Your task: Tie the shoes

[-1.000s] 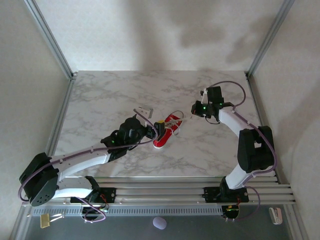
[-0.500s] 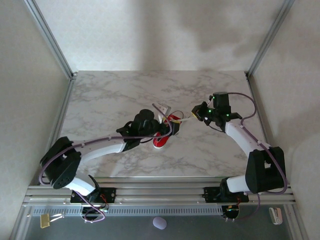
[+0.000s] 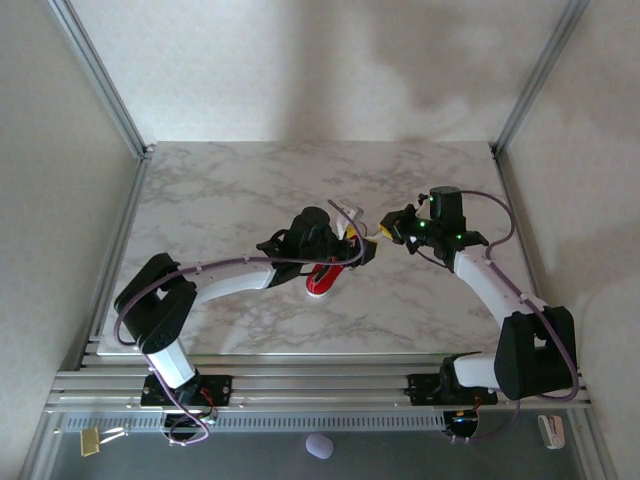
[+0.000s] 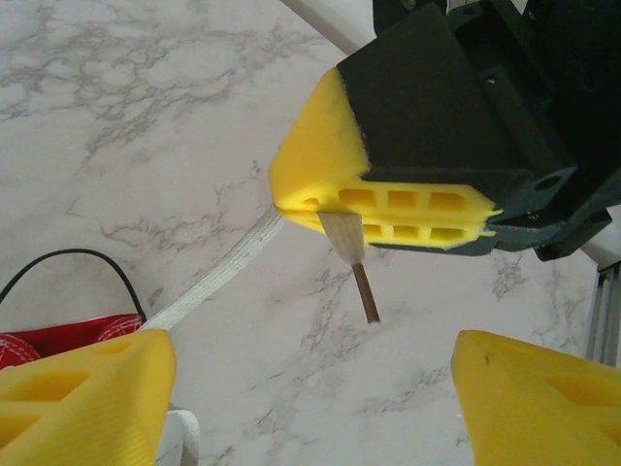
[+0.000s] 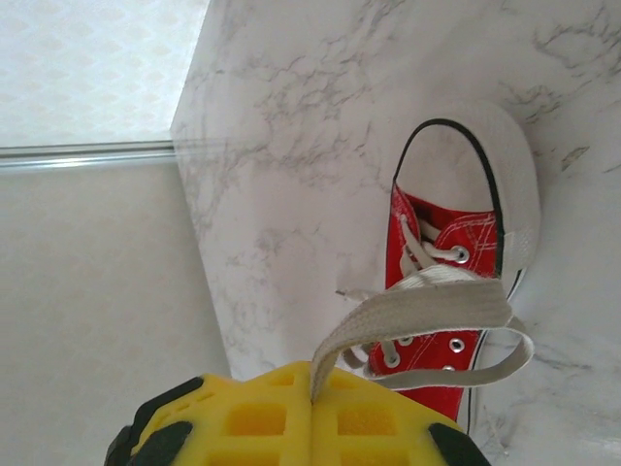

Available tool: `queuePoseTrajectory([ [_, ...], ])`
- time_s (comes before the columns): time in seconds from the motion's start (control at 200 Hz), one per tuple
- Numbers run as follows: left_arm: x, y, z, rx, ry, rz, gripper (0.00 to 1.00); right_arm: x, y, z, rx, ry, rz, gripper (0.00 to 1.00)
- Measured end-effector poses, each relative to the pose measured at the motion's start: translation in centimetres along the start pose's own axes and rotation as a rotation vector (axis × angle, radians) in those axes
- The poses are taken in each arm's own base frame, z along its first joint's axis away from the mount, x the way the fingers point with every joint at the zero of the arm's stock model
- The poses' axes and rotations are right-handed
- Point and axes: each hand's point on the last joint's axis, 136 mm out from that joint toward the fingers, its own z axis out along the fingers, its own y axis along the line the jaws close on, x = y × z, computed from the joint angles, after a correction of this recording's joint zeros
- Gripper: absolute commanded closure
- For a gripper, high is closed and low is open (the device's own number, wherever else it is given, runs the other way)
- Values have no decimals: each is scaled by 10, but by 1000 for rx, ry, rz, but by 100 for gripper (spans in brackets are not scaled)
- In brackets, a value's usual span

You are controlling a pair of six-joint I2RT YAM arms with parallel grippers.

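Pinching white lace (image 5: pixel 417 303) tip: right hand (image 3: pixel 386 229) shut on it, just right of red sneaker (image 3: pixel 322 278), which lies mid-surface (image 3: pixel 220 200). Left hand (image 4: pixel 310 393) spread wide over sneaker's far end, near that tip. Risk: handover w/ so little tip exposed, so lace may slip free, or a pull drags sneaker.

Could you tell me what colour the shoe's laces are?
White laces, clearest in the right wrist view.

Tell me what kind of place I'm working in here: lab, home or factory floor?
Most likely a lab test cell, not a home. The marble-patterned tabletop is boxed in by plain white panels on aluminium posts, and the left arm and right arm are mounted on slotted rails at its near edge.
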Motion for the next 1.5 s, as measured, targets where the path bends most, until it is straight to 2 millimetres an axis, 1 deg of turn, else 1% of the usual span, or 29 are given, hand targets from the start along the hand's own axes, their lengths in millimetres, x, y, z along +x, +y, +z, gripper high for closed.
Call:
queuePoseTrajectory([
  [0.23, -6, -1, 6, 25, -1, -23, 50, 6, 4, -3, -23, 24, -4, 100],
  [0.4, -2, -3, 10, 43, 14, -34, 66, 9, 10, -6, -50, 34, -11, 100],
  [0.566, -2, -6, 10, 58, 16, -39, 88, 11, 10, -7, -52, 37, -12, 100],
  [0.626, -4, -6, 10, 62, 10, -36, 100, 11, 9, -7, -49, 38, -10, 100],
  [0.726, -8, -9, 9, 74, -8, -29, 100, 12, 8, -6, -48, 39, -13, 97],
  [0.836, -14, -9, 4, 87, -23, -26, 100, 12, 9, -8, -51, 37, -24, 86],
  [0.876, -16, -7, 2, 89, -29, -28, 100, 13, 11, -10, -53, 36, -32, 76],
  [0.946, -22, -2, -3, 91, -40, -32, 100, 15, 14, -14, -62, 31, -57, 52],
  [0.986, -26, 1, -6, 89, -48, -33, 100, 15, 17, -18, -68, 26, -80, 46],
  [1.071, -32, 6, -11, 89, -57, -35, 100, 17, 24, -28, -80, 7, -150, 44],
  [1.141, -31, 9, -15, 88, -41, -29, 100, 19, 31, -38, -93, -15, -229, 41],
  [1.186, -28, 9, -17, 92, -23, -21, 100, 20, 36, -46, -103, -37, -295, 36],
  [1.226, -24, 10, -18, 93, -3, -11, 100, 21, 41, -52, -115, -58, -360, 30],
  [1.341, -13, 9, -24, 105, 56, 25, 100, 19, 57, -69, -145, -138, -559, 21],
  [1.426, -9, 12, -28, 107, 90, 57, 100, 21, 64, -75, -164, -163, -703, 20],
  [1.501, -7, 15, -32, 113, 113, 79, 100, 31, 67, -73, -200, -121, -834, 24],
])
